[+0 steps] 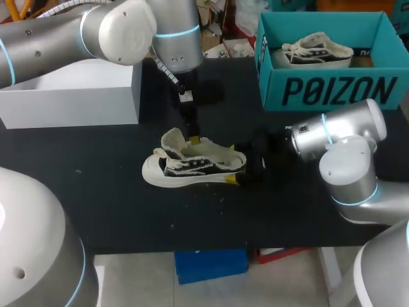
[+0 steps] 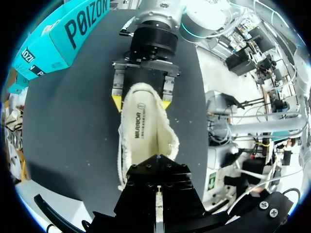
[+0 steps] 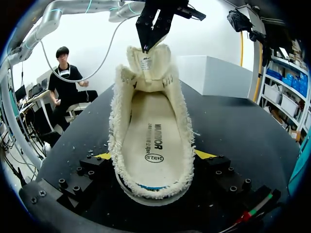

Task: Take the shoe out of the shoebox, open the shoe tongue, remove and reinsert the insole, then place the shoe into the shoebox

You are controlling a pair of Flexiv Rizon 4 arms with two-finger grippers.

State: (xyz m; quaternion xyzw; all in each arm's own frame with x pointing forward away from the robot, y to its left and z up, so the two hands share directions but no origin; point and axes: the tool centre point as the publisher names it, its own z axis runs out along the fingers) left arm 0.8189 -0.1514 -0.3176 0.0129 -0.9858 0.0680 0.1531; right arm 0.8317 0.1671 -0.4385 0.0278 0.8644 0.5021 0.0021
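The light, soft shoe [image 1: 192, 167] is clamped at its firmer heel [image 2: 141, 90] by right fingers [image 2: 116, 103], its tongue [image 3: 146, 60] pinched by left fingers [image 3: 148, 30].

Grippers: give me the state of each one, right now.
Left gripper: closed, pinching the shoe tongue.
Right gripper: closed on the shoe, at its heel end.

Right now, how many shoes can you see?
2. One cream-and-black low sneaker lies on the black table, heel held by the right gripper; a second sneaker sits inside the teal cardboard shoebox. The box wall may hide more.
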